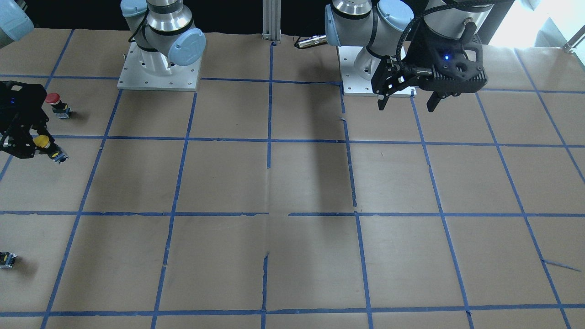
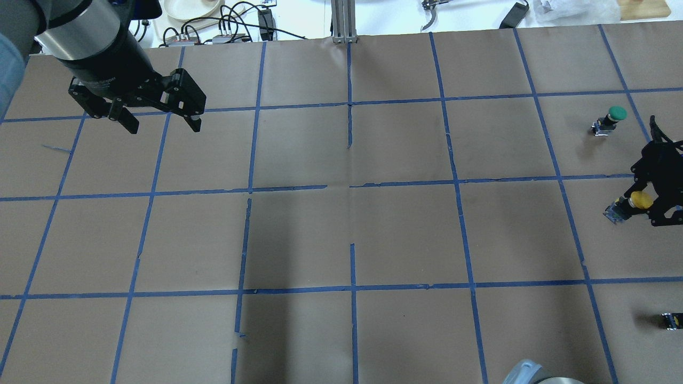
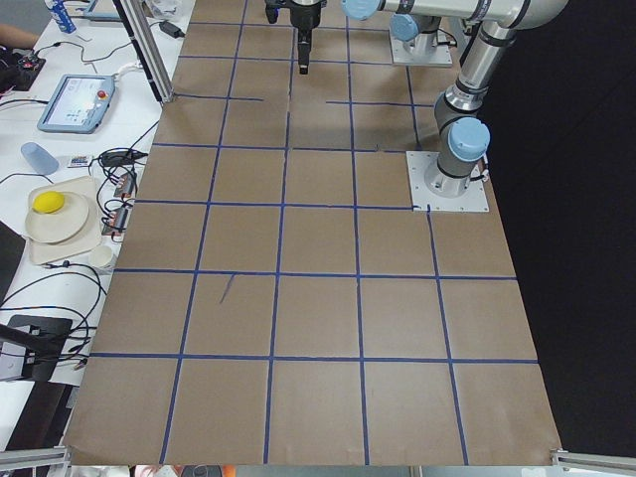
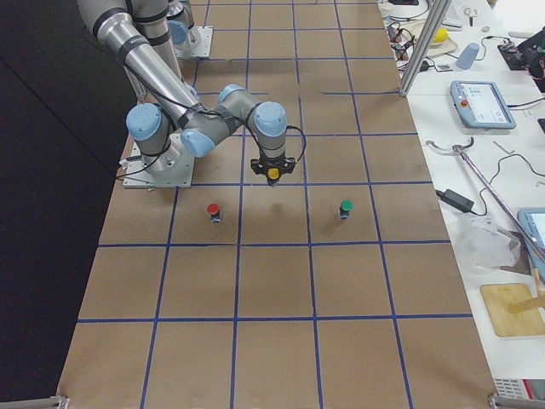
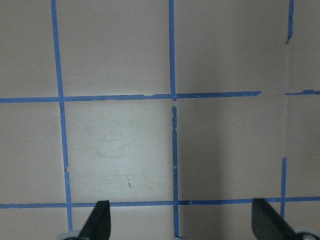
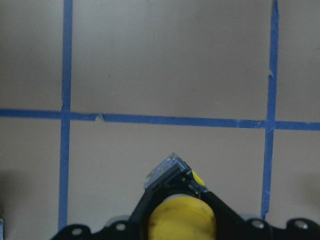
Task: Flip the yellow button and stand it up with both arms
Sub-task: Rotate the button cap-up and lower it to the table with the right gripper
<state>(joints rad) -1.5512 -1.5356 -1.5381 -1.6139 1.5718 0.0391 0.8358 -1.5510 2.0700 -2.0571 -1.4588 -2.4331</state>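
**Worktop.** Brown paper worktop [image 2: 405,234] marked into squares by blue tape. I read both arms from the fixed views and confirm them from the wrist views.

**Right arm.** The black two-finger right gripper [image 2: 648,202] sits at the right end of the worktop. It is clamped on the small yellow button with a round mushroom cap, black body and greyish base [image 2: 637,200]. In the right wrist view the fingers close on either side of the yellow cap. The pale base juts out beyond the fingertips, pointing away from the palm. In the overhead view the button is tilted rather than upright, with its base directed towards the middle of the worktop. The base is clear of the paper.

**Left arm.** The black two-finger left gripper [image 2: 164,127] hangs over the opposite end of the worktop, well apart from the button. Its fingers are spread wide with nothing between them. The left wrist view shows only taped paper between the two fingertips.

**Other things.**
- A like button with a red cap [image 1: 54,99] stands near the right gripper on the robot's side.
- A like button with a green cap [image 2: 613,114] stands near the right gripper on the operators' side.
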